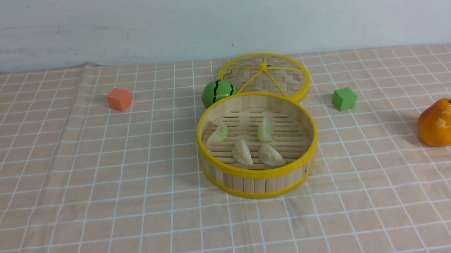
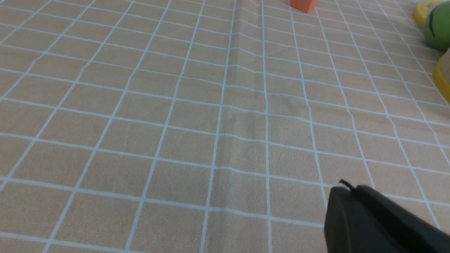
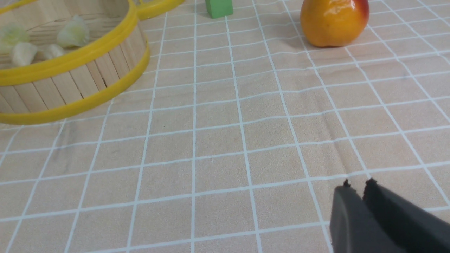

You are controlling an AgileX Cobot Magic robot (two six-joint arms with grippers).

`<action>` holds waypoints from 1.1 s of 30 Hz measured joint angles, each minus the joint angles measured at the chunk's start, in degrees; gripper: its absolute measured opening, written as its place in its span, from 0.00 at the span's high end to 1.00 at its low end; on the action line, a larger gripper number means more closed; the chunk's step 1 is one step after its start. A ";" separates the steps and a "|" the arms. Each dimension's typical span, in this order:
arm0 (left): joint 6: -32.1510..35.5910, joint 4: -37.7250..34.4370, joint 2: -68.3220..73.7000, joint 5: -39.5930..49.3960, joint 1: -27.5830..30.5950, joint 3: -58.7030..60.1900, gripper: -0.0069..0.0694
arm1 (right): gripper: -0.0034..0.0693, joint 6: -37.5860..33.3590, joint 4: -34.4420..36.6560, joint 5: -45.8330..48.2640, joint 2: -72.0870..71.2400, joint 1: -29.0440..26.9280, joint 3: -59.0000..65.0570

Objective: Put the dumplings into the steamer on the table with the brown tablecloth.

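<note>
Dumplings (image 1: 246, 143): four pleated crescents, two pale green, two cream-white, lying apart on the slatted floor of the steamer (image 1: 259, 177). The steamer rests on the brown tablecloth (image 1: 93, 171). Right gripper (image 3: 355, 184): fingers nearly closed, empty, low over bare cloth, well apart from the steamer. Left gripper (image 2: 346, 188): fingers appear together, over bare cloth, away from the steamer.

Matte black fingers (image 3: 351, 214); tiny frayed nubs at tips; left fingers (image 2: 355, 218) alike.
</note>
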 joint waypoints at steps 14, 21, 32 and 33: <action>0.00 0.00 0.00 0.00 0.00 0.00 0.93 | 0.84 0.00 0.00 0.00 0.00 0.00 0.00; 0.00 0.00 0.00 0.00 0.00 0.00 0.93 | 0.82 0.00 0.00 0.00 0.00 0.00 0.00; 0.05 0.00 0.00 0.00 0.00 0.00 0.93 | 0.80 0.00 0.00 0.00 0.00 0.00 0.00; 0.05 0.00 0.00 0.00 0.00 0.00 0.93 | 0.80 0.00 0.00 0.00 0.00 0.00 0.00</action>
